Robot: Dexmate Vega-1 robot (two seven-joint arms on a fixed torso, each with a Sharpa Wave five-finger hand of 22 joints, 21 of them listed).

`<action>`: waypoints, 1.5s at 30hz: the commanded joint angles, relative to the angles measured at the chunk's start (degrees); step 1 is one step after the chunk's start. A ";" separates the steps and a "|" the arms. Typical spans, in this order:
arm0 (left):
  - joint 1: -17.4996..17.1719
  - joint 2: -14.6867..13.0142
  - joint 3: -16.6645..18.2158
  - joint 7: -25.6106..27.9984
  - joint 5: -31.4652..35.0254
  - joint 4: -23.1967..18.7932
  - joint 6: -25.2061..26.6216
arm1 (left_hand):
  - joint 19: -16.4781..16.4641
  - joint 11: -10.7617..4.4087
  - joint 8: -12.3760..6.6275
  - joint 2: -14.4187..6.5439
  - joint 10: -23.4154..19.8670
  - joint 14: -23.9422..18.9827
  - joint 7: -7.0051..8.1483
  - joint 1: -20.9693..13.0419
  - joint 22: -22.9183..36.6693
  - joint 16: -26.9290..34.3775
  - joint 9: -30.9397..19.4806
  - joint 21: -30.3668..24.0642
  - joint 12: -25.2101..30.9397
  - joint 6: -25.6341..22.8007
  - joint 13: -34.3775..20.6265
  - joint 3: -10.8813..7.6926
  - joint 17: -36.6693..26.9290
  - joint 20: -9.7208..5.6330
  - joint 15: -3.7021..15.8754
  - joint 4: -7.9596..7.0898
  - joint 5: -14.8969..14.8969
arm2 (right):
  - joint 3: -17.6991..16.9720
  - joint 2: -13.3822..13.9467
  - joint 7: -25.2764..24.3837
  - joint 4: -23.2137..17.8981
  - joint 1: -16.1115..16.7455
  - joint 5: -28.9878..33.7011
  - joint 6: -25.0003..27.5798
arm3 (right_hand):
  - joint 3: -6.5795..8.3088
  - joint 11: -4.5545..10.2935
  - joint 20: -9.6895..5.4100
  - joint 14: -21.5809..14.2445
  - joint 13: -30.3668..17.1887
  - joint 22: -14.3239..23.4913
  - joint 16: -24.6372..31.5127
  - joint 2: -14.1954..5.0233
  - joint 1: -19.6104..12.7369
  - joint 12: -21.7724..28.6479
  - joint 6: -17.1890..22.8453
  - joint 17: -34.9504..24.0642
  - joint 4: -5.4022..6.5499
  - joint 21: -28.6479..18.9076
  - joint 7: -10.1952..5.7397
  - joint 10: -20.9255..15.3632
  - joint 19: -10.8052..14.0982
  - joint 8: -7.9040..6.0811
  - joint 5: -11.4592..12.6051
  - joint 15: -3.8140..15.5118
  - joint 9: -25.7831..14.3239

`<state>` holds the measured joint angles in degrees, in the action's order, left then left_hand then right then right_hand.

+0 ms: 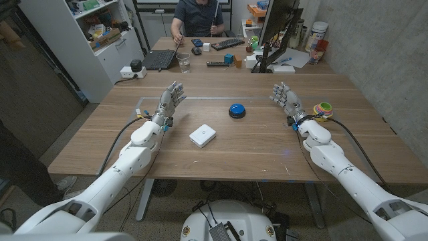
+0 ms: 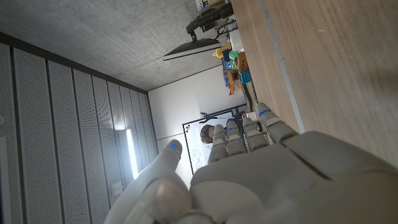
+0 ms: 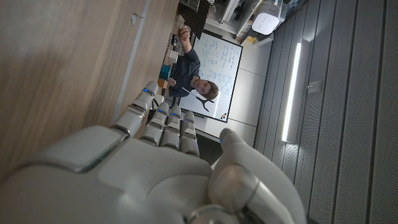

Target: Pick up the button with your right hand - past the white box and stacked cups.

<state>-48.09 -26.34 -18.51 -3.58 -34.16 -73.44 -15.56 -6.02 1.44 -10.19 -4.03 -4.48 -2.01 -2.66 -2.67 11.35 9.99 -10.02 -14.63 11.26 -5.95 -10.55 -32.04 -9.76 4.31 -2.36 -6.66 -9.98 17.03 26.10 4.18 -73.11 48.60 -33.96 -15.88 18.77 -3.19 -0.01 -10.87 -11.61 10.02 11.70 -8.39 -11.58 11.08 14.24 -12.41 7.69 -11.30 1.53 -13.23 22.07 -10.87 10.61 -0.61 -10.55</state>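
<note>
A blue button on a black base (image 1: 237,110) sits on the wooden table (image 1: 254,150) near its middle. A white box (image 1: 202,136) lies nearer to me, to the button's left. The stacked cups (image 1: 323,109), in several colours, stand just beside my right wrist. My right hand (image 1: 287,99) is to the right of the button, well apart from it, fingers apart and holding nothing. My left hand (image 1: 169,104) is to the left of the button, fingers spread and empty. In the wrist views my left hand (image 2: 261,174) and right hand (image 3: 143,168) show their palms with fingers extended.
A person (image 1: 198,17) sits at the far end of the table, also seen as a person (image 3: 194,81) in the right wrist view. A laptop (image 1: 161,59), a glass (image 1: 184,63), a keyboard (image 1: 227,43) and a monitor (image 1: 275,30) stand beyond the hands.
</note>
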 commanded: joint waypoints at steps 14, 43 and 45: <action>-2.61 9.14 11.27 -6.55 10.69 -0.51 4.16 | -0.53 0.15 -0.33 -0.71 -0.41 0.00 0.35 0.06 0.25 0.36 -0.10 -0.23 0.23 -0.44 -0.14 -0.36 -0.23 -0.04 -0.40 -0.06 -0.36 | -13.40 -10.49 7.28 -5.66 2.98 22.24 5.73 | 0.16 -0.14 1.99 1.02 -0.06 0.17 -0.51 3.55 -2.97 -0.05 -1.18 0.78 -3.81 0.11 -1.58 1.33 -1.00 0.17 -0.24 -1.38 -0.21; -4.58 10.39 14.60 -8.16 12.99 -1.01 2.05 | -0.19 0.40 -0.31 -0.76 0.03 0.40 0.68 0.02 0.26 0.27 -0.10 -0.04 0.11 -0.34 -0.14 -0.31 -0.23 0.69 -0.45 -0.05 -0.37 | -12.22 -12.53 5.47 -17.72 3.88 45.13 8.51 | -1.62 1.01 4.87 6.19 -0.01 0.02 -1.24 6.85 -3.44 -0.57 -4.39 0.98 -6.41 0.95 -3.20 5.64 -5.02 0.42 -0.34 -2.48 -0.27; -4.79 10.37 15.01 -8.20 12.69 -1.01 2.01 | -0.19 0.47 -0.31 -0.76 0.00 0.42 0.71 0.02 0.26 0.27 -0.11 -0.04 0.12 -0.35 -0.15 -0.31 -0.23 0.69 -0.51 -0.05 -0.37 | -11.61 -12.57 4.97 -18.74 3.76 47.12 8.58 | -1.74 1.18 5.11 6.55 0.00 0.00 -1.24 6.93 -3.38 -0.58 -4.63 0.98 -6.48 1.02 -3.36 5.95 -5.48 0.43 -0.31 -2.60 -0.27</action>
<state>-52.25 -16.27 -4.83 -11.30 -21.19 -74.80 -12.67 -6.33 1.55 -10.18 -4.03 -4.35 -1.75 -2.34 -2.67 11.33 9.99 -10.01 -14.62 11.26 -6.25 -10.53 -32.09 -9.74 4.62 -2.62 -6.71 -9.98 4.01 14.33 9.75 -88.17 52.61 5.87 -7.71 17.09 -2.18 4.99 -4.82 -11.45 9.86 10.58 -1.94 -15.12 10.64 9.91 -11.46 1.42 -10.37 -1.74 -7.68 17.25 -10.59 10.37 -3.14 -10.53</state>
